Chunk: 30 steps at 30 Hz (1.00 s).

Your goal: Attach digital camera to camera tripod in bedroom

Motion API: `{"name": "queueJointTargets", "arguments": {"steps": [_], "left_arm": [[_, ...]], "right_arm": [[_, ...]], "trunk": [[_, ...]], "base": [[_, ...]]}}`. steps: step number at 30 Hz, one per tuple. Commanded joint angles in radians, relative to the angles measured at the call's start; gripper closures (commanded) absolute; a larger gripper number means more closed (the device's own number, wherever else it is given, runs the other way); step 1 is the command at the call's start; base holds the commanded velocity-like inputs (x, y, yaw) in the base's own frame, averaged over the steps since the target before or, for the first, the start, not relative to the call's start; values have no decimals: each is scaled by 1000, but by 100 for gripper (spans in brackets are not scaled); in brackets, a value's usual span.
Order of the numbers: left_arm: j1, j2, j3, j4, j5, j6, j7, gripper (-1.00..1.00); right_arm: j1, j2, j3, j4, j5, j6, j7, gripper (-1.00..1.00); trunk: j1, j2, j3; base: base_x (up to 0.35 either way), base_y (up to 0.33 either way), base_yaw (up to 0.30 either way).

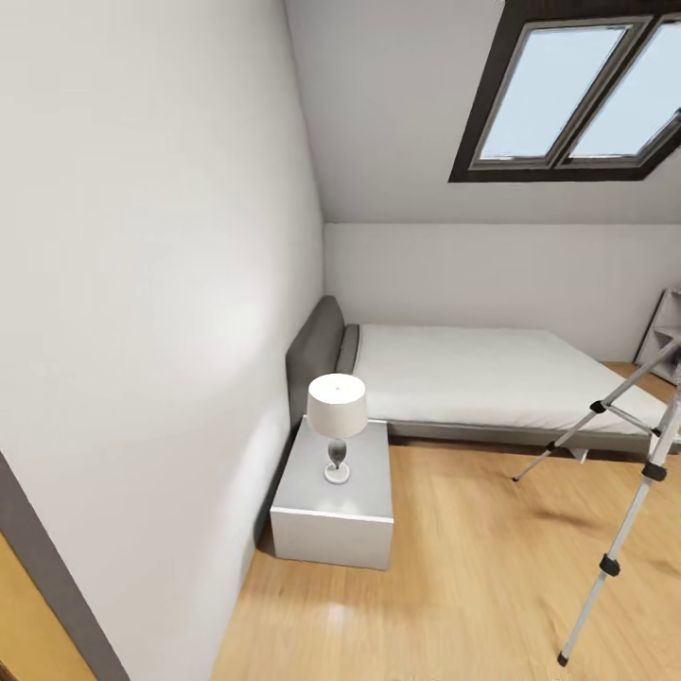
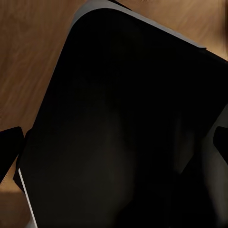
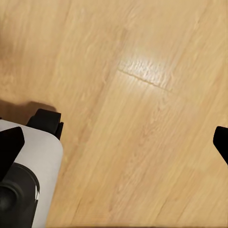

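Far to the right of the head view: the camera tripod [image 1: 610,566]. Stands on the light wood floor [image 1: 454,567], near the foot of the bed [image 1: 473,374] but apart from it. Three thin silver legs with black joints and black feet, spread out. Cut off at the top by the edge of the picture, so cannot tell what sits on its head.

Against the far wall of the bedroom [image 1: 142,284]: the low bed, with a grey headboard [image 1: 312,364] and a white top. Just beside the headboard, touching the white side wall, a little white bedside table [image 1: 331,539]. On top of it, upright, a small lamp [image 1: 337,407] with a white shade. High up in the sloped white ceiling, a skylight [image 1: 577,90] with a dark frame and pale blue glass. Down in the left corner, a bit of brown wood [image 1: 19,624] with a grey strip next to it.

Seen from the left wrist: the left pincer [image 2: 114,147], released, with one black fingertip [image 2: 9,147] at each side, wide apart. Between and behind them, a big dark shape [image 2: 123,95] with a pale grey rim, too dark to tell what. Wood floor around it.

Seen from the right wrist: the right pincer [image 3: 115,142], released too, black tips far apart and nothing between them. Under it, bare light wood floor with a bright shiny spot [image 3: 145,69]. Off to one side, a rounded white and black robot part [image 3: 33,180].
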<state>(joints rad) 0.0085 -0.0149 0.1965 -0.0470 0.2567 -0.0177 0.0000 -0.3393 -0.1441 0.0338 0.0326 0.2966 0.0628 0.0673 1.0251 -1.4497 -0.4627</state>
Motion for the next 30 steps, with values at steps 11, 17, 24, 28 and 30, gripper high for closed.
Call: {"name": "queueJointTargets", "arguments": {"steps": [11, 17, 24, 28, 30], "left_arm": [[1, 0, 4, -2, 4, -1, 0, -100], [1, 0, 4, -2, 5, -1, 0, -100], [1, -1, 5, -2, 5, -1, 0, -100], [1, -1, 5, -2, 5, -1, 0, -100], [1, -1, 5, -2, 4, -1, 0, -100]], "right_arm": [[-1, 0, 3, 1, 4, 2, 3, -100], [-1, 0, 3, 1, 4, 2, 3, -100], [-1, -1, 3, 1, 3, 2, 3, -100], [-1, -1, 3, 1, 3, 2, 3, -100], [-1, -2, 3, 1, 3, 2, 3, -100]], "trunk": [[0, 0, -1], [0, 0, -1], [0, 0, -1], [0, 0, -1], [0, 0, -1]], "base": [[0, 0, -243], [0, 0, -243], [0, 0, -243], [0, 0, -243], [0, 0, -243]]}}
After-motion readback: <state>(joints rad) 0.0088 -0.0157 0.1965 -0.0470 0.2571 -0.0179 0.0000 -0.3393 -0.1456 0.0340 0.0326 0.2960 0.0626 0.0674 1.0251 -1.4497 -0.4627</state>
